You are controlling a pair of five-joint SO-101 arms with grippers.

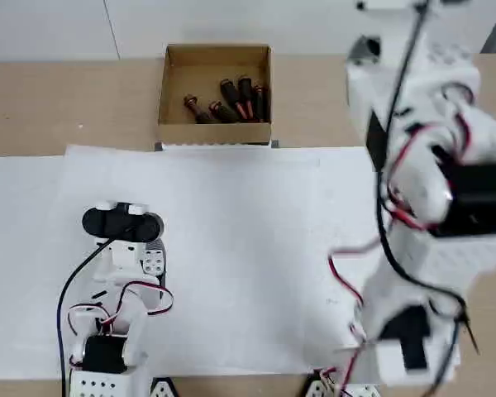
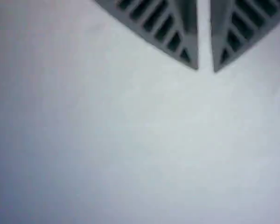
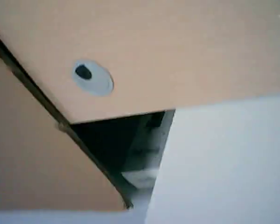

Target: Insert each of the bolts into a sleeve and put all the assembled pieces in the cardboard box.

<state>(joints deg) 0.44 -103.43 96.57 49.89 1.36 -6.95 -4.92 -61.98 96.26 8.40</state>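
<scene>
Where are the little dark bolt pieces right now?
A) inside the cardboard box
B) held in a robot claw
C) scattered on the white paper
A: the dark bolt pieces lie clustered inside the cardboard box, beyond the far edge of the white paper.

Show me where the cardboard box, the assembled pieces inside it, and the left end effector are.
cardboard box [image 1: 215,133], high view, front wall.
assembled pieces [image 1: 229,105], high view, middle of the dark cluster.
left end effector [image 2: 206,65], left wrist view, midway between its fingertips.
</scene>
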